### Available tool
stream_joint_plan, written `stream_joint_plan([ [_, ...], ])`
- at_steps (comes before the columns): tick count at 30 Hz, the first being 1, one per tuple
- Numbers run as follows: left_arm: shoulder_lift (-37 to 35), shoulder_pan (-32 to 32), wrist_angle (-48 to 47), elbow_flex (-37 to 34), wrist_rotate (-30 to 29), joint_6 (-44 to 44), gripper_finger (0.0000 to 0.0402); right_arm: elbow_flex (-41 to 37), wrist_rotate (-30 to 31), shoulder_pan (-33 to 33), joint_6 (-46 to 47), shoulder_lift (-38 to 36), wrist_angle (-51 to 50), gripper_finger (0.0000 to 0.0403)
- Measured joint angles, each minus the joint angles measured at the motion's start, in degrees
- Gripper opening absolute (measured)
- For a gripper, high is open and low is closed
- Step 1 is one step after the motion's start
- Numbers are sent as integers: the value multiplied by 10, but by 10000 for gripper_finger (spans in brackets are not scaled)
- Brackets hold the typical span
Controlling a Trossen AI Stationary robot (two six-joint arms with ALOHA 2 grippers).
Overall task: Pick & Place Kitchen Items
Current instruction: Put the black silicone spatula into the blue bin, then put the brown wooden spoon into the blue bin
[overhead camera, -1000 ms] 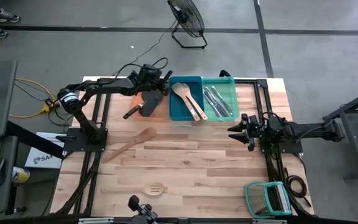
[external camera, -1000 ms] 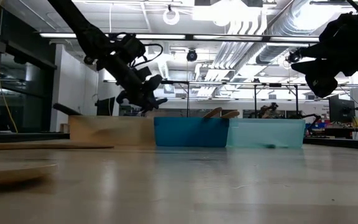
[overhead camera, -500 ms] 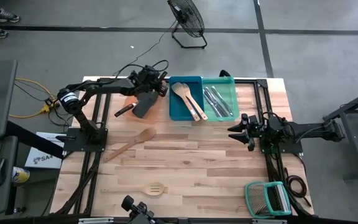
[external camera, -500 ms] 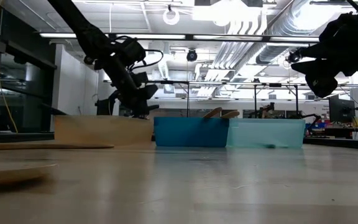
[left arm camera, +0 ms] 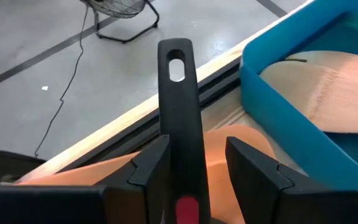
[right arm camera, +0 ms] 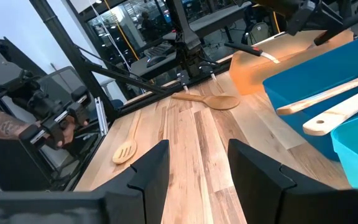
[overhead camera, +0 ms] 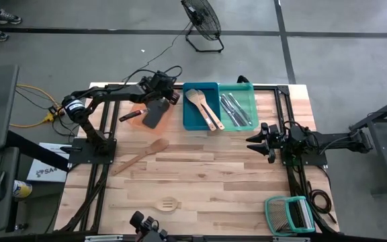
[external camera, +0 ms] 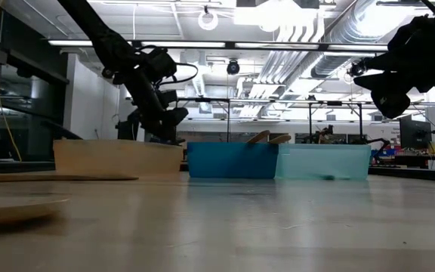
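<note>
**Clerk:** Item one, left claw (left arm camera: 194,146)?

**Keeper:** Low over the orange tray (external camera: 119,157). Jaws parted. The black spatula (left arm camera: 180,124) lies between them. Its handle, which has a hang hole at the end and a red patch nearer the claw, reaches out ahead of the fingers. A strip of orange shows between the handle and one finger (left arm camera: 253,168), so it is not clamped.

**Clerk:** Item two, what sits beside that claw?

**Keeper:** Blue tray (overhead camera: 188,122), just beside the claw on the side away from its arm. It holds two pale wooden utensils (overhead camera: 203,107). The teal tray (overhead camera: 254,101) touches the blue one on its far side from the claw and holds silver cutlery (overhead camera: 234,109).

**Clerk:** Item three, loose stock on the table?

**Keeper:** Wooden spoon (overhead camera: 143,153), near the claw on the table-centre side. Slotted wooden spatula (overhead camera: 166,203), well apart from the claw, toward the table's near edge.

**Clerk:** Item four, right claw (overhead camera: 252,142)?

**Keeper:** Waiting above the table's right side, just past the near end of the teal tray. Jaws apart, nothing between them.
</note>
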Motion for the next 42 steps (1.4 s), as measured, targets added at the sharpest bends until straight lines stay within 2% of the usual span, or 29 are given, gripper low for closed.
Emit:
stream_joint_plan([
  [9,-1,0,-6,8,31,23,156,0,0,0,0,0,0,156],
  [16,-11,0,-98,68,56,26,156,0,0,0,0,0,0,156],
  [26,-40,-5,-265,132,149,37,157,0,0,0,0,0,0,156],
  [32,-97,-29,-380,131,151,29,157,0,1,0,0,0,0,156],
  [38,-165,-80,-461,127,150,9,157,0,0,0,0,0,0,156],
  [42,-189,-126,-528,127,120,8,157,0,0,0,0,0,0,156],
])
